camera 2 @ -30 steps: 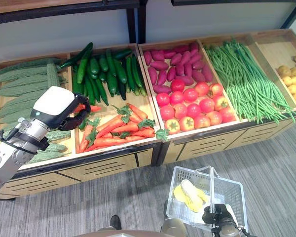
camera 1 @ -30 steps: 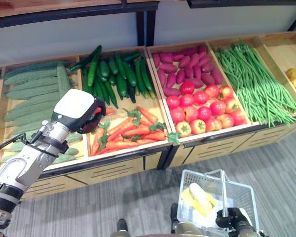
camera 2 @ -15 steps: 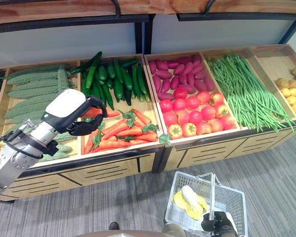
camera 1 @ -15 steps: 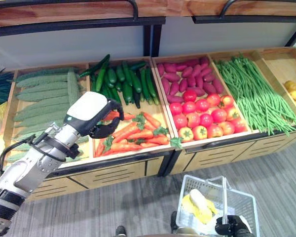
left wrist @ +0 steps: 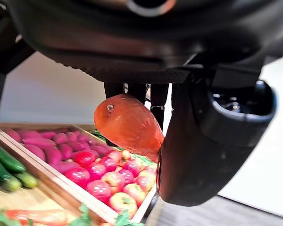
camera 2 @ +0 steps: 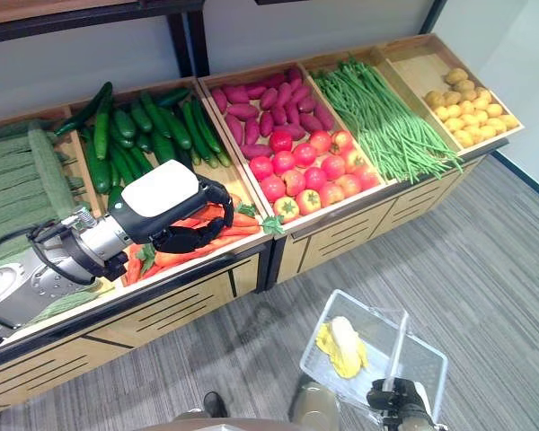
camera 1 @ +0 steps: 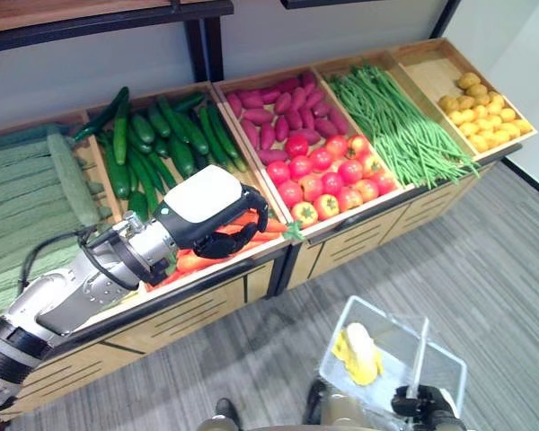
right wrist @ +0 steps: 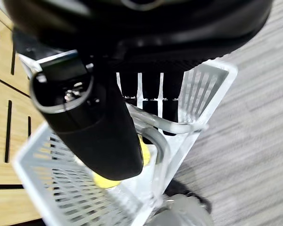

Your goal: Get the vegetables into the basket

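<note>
One carrot [left wrist: 128, 123] now lifted in curled left hand [camera 1: 217, 215]; right hand [camera 2: 388, 393] grips basket [camera 2: 424, 352].

Wooden produce stand [camera 1: 359, 241] with slatted front panels; grey striped carpet [camera 1: 512, 269]; dark shelf post [camera 1: 204, 47] behind.

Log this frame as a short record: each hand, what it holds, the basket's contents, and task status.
left hand: shut on a carrot, lifted above the carrot bin
right hand: shut on the basket handle
basket: over the floor, holds a yellow vegetable
status: carrot not yet in basket
</note>
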`<state>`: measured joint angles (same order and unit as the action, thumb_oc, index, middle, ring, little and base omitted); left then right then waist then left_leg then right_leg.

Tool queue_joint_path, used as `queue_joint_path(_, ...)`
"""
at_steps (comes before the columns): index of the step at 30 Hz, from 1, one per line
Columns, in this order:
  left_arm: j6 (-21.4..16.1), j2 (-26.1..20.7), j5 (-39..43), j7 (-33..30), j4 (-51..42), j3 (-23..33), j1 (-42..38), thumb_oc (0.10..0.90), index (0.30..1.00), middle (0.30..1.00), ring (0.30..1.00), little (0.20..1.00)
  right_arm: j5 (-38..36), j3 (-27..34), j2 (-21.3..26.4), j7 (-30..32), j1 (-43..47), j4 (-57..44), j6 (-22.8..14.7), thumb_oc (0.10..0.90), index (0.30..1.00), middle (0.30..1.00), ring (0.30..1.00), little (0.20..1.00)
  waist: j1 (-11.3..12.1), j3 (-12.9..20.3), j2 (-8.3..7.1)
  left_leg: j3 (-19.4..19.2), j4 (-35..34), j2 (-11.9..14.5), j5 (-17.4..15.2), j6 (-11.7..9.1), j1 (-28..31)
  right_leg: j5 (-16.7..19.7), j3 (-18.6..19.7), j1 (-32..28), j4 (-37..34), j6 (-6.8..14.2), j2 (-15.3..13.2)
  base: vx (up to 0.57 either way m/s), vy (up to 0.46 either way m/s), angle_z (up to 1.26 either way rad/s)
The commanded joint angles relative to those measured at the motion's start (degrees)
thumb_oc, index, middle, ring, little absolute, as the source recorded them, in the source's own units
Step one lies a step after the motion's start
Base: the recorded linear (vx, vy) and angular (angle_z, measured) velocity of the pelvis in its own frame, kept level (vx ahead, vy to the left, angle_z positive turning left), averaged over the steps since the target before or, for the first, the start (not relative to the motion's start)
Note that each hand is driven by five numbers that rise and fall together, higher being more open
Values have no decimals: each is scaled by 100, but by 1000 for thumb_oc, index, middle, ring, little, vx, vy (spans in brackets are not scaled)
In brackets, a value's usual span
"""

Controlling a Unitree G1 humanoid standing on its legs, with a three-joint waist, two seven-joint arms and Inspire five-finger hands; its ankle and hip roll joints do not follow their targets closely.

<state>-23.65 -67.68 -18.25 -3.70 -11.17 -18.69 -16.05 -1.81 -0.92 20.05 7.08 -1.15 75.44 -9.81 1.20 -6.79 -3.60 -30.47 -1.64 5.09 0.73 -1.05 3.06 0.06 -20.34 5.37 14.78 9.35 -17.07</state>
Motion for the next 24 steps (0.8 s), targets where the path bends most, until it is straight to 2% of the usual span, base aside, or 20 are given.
queue_joint_path(1,-130,85,502,-233,-418,925,-302,400,300,300,300,300,227,-330,316,61,-169,-5,-77,400,300,300,300,300,-124,258,3,714,19,-38,-175,-138,-366,674,192,-382,-597,428,-258,40,-76,-24)
queue_joint_path(5,-177,169,533,-198,-501,1144,23,400,300,300,300,300,209,-332,304,56,-198,-109,-87,400,300,300,300,300,-189,354,60,598,-117,64,9,-319,-240,574,-55,-603,-1226,437,-86,72,-184,-41)
queue_joint_path(12,-183,301,685,-158,-621,986,-95,400,300,300,300,300,177,-300,394,107,-196,-143,-71,400,300,300,300,300,-313,358,172,576,-249,228,204,-467,-151,418,-59,-674,-1381,345,81,19,-111,-13)
queue_joint_path(15,-186,474,840,-147,-586,789,-244,400,300,300,300,300,118,-233,496,173,-215,-155,-68,400,300,300,300,300,-438,319,320,488,-262,451,381,-615,-94,176,78,-606,-1302,204,291,-10,-204,-8)
queue_joint_path(16,-187,475,839,-148,-583,782,-251,400,300,300,300,300,118,-230,496,173,-216,-155,-68,400,300,300,300,300,-433,318,322,486,-262,454,381,-617,-93,175,80,-605,-1300,202,293,-30,-286,-18)
queue_joint_path(17,-166,594,890,-130,-567,612,-406,400,300,300,300,300,72,-186,598,215,-233,-153,-75,400,300,300,300,300,-519,266,425,445,-240,637,554,-730,-68,-16,208,-547,-1205,66,485,-27,-256,-18)
queue_joint_path(21,-166,740,913,-157,-549,481,-563,400,300,300,300,300,-40,-143,663,230,-275,-190,-127,400,300,300,300,300,-571,200,476,512,100,863,607,-847,-178,-119,336,-600,-1259,-104,723,-25,-226,-18)
queue_joint_path(22,-176,804,921,-162,-544,461,-606,400,300,300,300,300,-39,-170,688,228,-266,-211,-137,400,300,300,300,300,-569,140,458,626,399,953,598,-893,-262,-158,409,-626,-1285,-160,807,-111,-180,-30)
queue_joint_path(23,-180,852,939,-178,-533,441,-626,400,300,300,300,300,-43,-213,722,212,-221,-214,-150,400,300,300,300,300,-529,33,445,830,719,982,672,-829,-419,-97,465,-573,-1299,-266,893,-141,-185,-29)
queue_joint_path(24,-192,895,975,-228,-542,425,-592,400,300,300,300,300,-31,-280,815,230,-118,-195,-145,400,300,300,300,300,-400,-69,449,1421,848,835,743,-805,-517,-113,653,-544,-1293,-291,940,-160,-107,-41)
